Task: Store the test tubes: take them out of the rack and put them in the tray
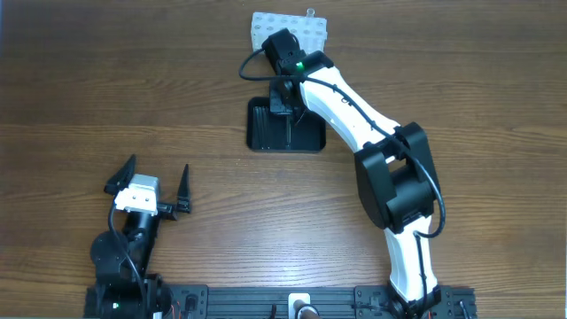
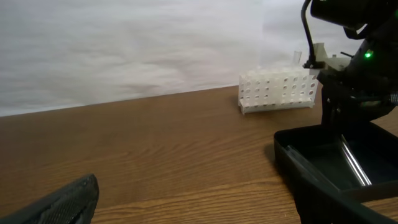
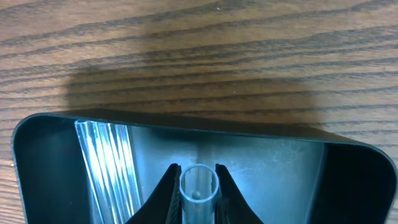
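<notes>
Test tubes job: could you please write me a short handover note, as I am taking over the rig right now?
Left pincer: open, empty, near its base.
Right pincer: shut on a tube, over the tray.
Done: stored tubes already lie along one side of the tray.
Left: release the held one, then fetch the standing tube from the rack, which is just beyond the tray. I cannot tell whether the rack holds more.
</notes>
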Robot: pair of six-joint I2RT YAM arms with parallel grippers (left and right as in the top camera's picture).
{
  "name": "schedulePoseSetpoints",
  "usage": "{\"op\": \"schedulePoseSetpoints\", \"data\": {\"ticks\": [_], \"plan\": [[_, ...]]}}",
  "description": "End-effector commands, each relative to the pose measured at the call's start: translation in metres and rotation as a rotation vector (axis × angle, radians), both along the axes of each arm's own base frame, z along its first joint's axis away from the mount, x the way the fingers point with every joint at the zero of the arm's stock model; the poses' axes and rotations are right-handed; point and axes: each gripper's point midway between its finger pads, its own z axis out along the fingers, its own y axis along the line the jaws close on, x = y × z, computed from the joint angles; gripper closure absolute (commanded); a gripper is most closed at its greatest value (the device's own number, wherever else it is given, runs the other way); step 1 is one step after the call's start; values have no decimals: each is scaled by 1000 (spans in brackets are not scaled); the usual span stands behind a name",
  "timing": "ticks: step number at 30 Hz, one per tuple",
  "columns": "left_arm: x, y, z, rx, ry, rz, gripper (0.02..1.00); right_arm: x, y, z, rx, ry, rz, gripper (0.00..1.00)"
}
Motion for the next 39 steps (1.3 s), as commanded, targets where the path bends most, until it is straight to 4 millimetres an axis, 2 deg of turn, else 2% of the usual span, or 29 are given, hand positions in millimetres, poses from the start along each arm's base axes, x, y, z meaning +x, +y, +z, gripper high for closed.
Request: {"op": "schedulePoseSetpoints", "data": {"ticks": [1,7,17,18,21,24,27,29,33,36,39], "plan": [[0,0,-1,10,-2,-4,18,2,-2,-9,-36,-4,-8,890],[0,0,-1,10,-2,-4,18,2,-3,-14,-49,-1,-11,871],[0,0,-1,10,-2,-4,18,2,-3,-15,-49,1,-11,741],[0,0,-1,10,-2,-4,18,2,-3,-14,-44,1,-10,691],[0,0,-1,10,-2,-4,18,2,-5,-4,-36,-9,-14,678],[0,0,-1,10,-2,-4,20,5,-4,25,-15,-62,8,676],[0,0,-1,10,-2,-4,18,11,-5,74,8,-176,36,684],[0,0,-1,10,-2,-4,18,21,-14,115,-2,-297,29,678],[0,0,-1,10,-2,-4,20,43,-36,175,-60,-514,-9,671],[0,0,-1,10,-2,-4,18,66,-48,198,-103,-644,-42,654],[0,0,-1,10,-2,-4,18,90,-52,200,-126,-720,-38,601]]}}
